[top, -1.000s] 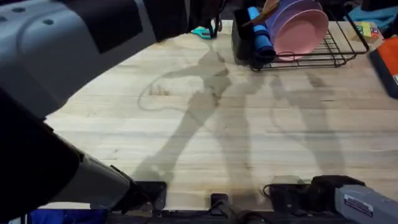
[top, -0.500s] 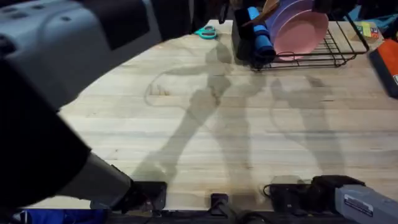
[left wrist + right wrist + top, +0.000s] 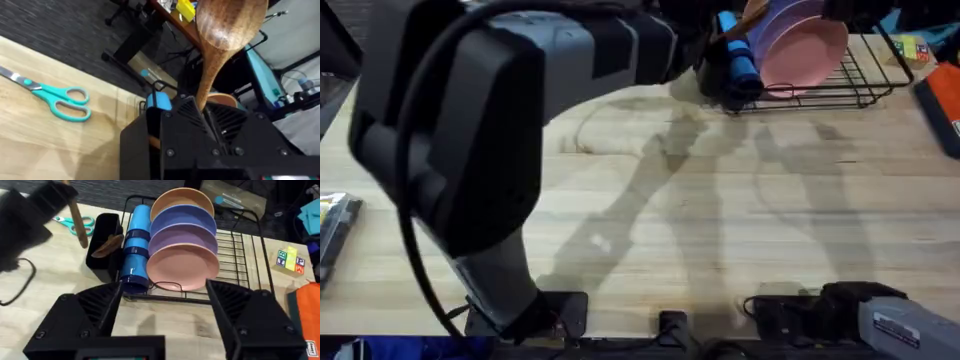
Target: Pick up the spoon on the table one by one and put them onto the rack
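Left gripper (image 3: 200,107) is pinching the spoon (image 3: 227,30) by its handle; in the left wrist view the handle runs straight out from between the black fingers, long axis in line with the gripper, oval bowl at the far end pointing away from it. Right wrist view shows that handle (image 3: 77,222) near upright, slightly tilted, held off the table (image 3: 740,220) just beside the black utensil holder (image 3: 102,250) at the rack (image 3: 240,255), near the far edge of the table toward the left of the view. Another wooden spoon (image 3: 107,244) already leans in that holder. Rack also holds a row of blue cups (image 3: 137,250) and the orange, blue, purple and pink plates (image 3: 182,267). Teal scissors (image 3: 57,100) lie flat on the table near the far edge, apart from the holder. Right gripper (image 3: 162,317) is spread wide, gripping nothing, facing the rack from the near side.
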